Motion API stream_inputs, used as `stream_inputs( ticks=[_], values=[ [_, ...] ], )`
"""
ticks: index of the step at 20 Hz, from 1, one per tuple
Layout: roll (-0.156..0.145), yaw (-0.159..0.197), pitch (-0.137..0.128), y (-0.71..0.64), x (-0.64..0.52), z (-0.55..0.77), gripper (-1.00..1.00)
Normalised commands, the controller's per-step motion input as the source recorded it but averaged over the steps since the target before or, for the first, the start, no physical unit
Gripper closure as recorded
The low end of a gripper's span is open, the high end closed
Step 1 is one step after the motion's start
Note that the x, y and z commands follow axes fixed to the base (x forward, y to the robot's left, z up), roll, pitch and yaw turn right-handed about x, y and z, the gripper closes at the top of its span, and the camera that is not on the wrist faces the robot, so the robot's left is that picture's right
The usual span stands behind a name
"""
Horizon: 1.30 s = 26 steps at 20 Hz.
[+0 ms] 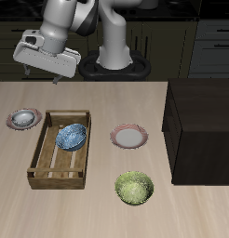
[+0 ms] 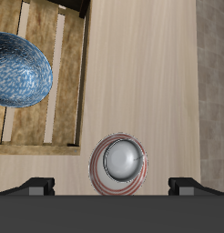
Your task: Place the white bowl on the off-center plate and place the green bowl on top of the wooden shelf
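The white bowl (image 1: 24, 117) sat in the off-center plate (image 1: 11, 121) at the frame's left, while the end effector (image 1: 42, 74) hung wide and empty above, leaving the green bowl (image 1: 134, 188) for the wooden shelf (image 1: 202, 125).

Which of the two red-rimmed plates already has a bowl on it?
The small white plate with the pinkish-red rim beside the light-wood slatted crate, holding the plain white bowl. The other red-rimmed plate, nearer the dark cabinet, is bare.
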Motion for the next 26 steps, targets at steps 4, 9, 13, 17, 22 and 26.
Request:
stream_inputs(
  ticks=[4,9,13,17,22,26],
  values=[
    [0.062,0.016,-0.004,0.46,0.14,0.15,-1.0],
    [0.019,0.02,-0.008,0.48,0.14,0.21,-1.0],
    [0.022,-0.006,0.015,0.38,0.1,0.15,-1.0],
    [0.006,0.023,-0.009,0.44,0.1,0.15,-1.0],
    [0.018,0.017,-0.007,0.37,0.12,0.13,-1.0],
    [0.027,-0.013,0.001,0.3,0.11,0.13,-1.0]
  ],
)
